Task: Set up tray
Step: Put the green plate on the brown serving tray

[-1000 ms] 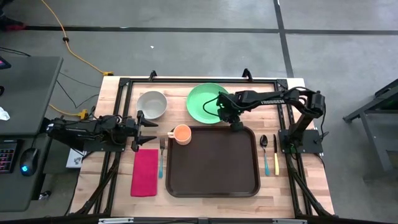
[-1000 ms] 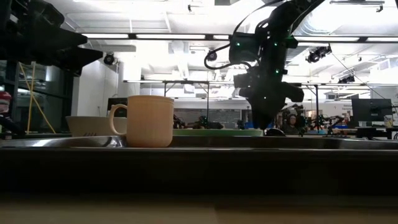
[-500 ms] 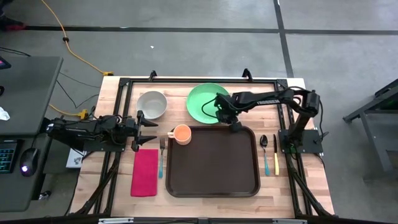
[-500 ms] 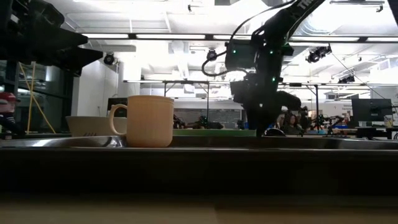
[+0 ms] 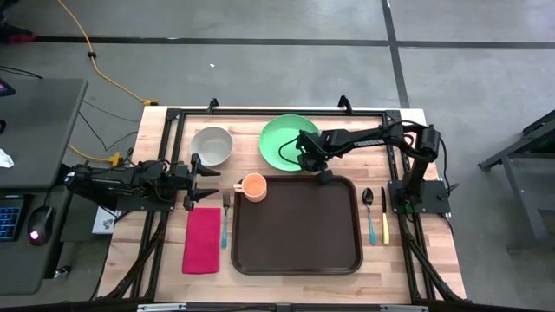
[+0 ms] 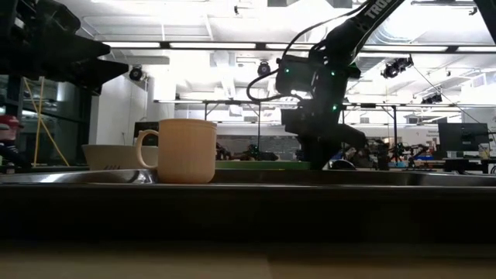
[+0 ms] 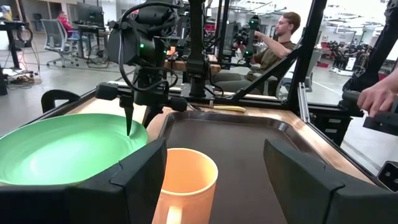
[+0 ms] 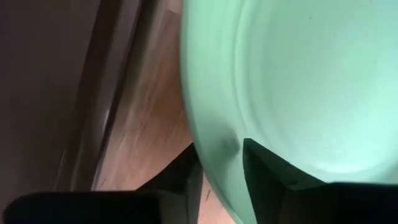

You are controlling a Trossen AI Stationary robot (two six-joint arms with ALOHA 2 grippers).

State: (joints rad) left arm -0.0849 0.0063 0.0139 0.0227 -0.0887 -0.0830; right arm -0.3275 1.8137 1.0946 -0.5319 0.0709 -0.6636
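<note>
The dark brown tray [image 5: 297,227] lies at the table's middle front. An orange cup [image 5: 253,185] stands at its far left corner. The green plate [image 5: 284,139] lies flat on the wood just beyond the tray's far edge. My right gripper [image 5: 309,165] points steeply down at the plate's near right rim with its fingers apart, one over the dish and one outside the rim. My left gripper [image 5: 206,179] waits open and level at the table's left, facing the cup [image 7: 186,186]. My right gripper stands astride the plate's near right rim [image 8: 217,158], coming from above. One finger [image 8: 273,171] is inside over the dish, the other [image 8: 183,177] outside by the wood. I cannot tell whether they touch the rim. The plate lies flat on the table.
A white bowl [image 5: 212,146] stands at the far left. A red napkin [image 5: 202,240] and a fork [image 5: 225,217] lie left of the tray, a spoon [image 5: 368,204] and a knife to its right. A person [image 7: 280,43] sits beyond the table.
My right gripper has come down and gone toward the table's left, from over the tray's far edge to the plate's near right rim. The plate, cup and tray have stayed where they were.
</note>
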